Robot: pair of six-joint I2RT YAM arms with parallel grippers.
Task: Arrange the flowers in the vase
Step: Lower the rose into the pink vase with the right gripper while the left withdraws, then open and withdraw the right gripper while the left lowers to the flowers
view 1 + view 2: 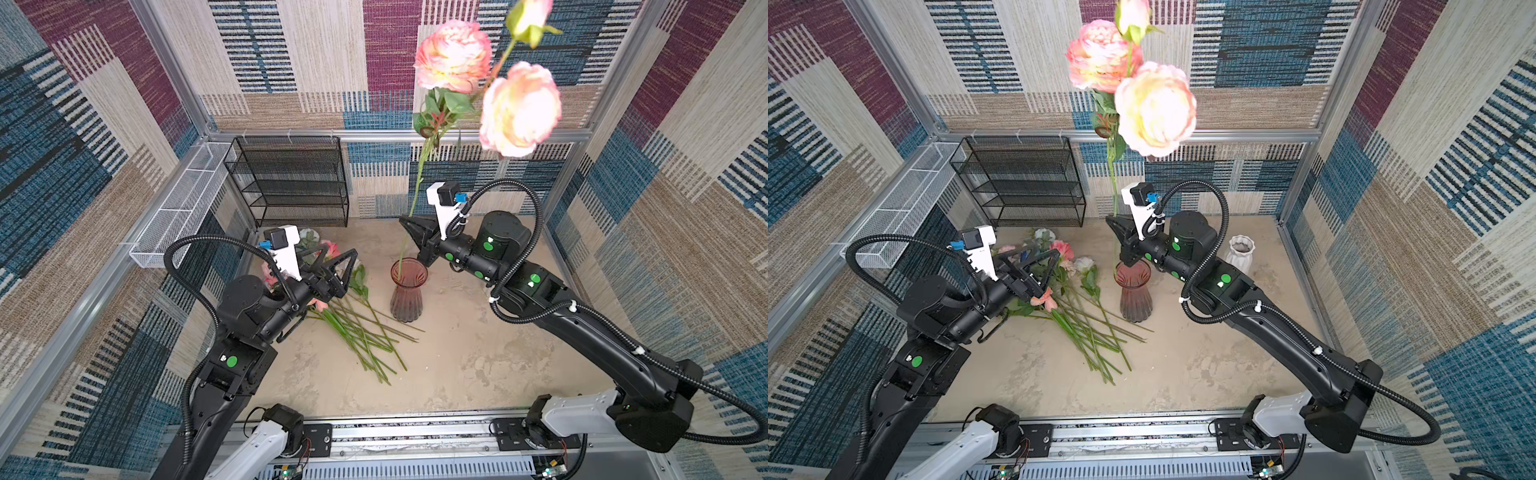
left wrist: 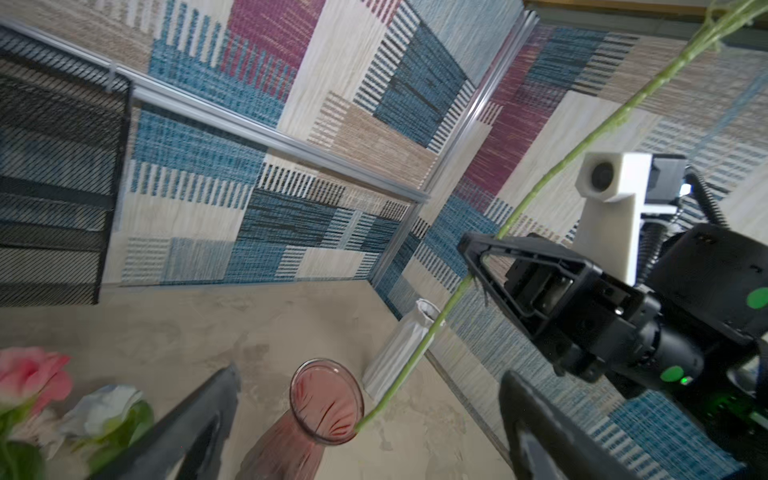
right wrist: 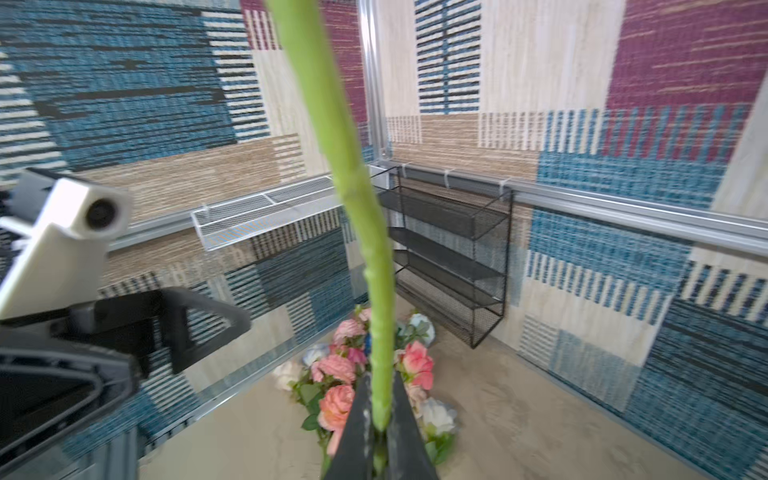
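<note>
Flowers lie in a loose heap on your sandy tabletop, left of the pink glass vase. Their green stems fan toward the middle of the table, and their pink, peach, white and pale blue heads are bunched toward the back left corner. You have one more flower, the held flower, up in the air. Your right gripper is clamped on its stem partway up, and the right wrist view shows the stem pinched tight between the two fingers. Above that grip the stem rises steeply to two big pink-and-cream blooms and a green-cupped bud, close to the camera in both top views. Below the grip the stem slants down to the vase. In the left wrist view its lower tip meets the rim of the vase mouth. You cannot tell from these views whether the tip is inside the glass or only against the edge. The vase stands upright. Your left gripper hangs over the heads of the heap with its fingers spread wide and nothing between them. A white ribbed vase stands near the right wall behind your right arm, well apart from the pink one. A black mesh shelf stands against the back wall, and a white wire basket hangs on the left rail.
</note>
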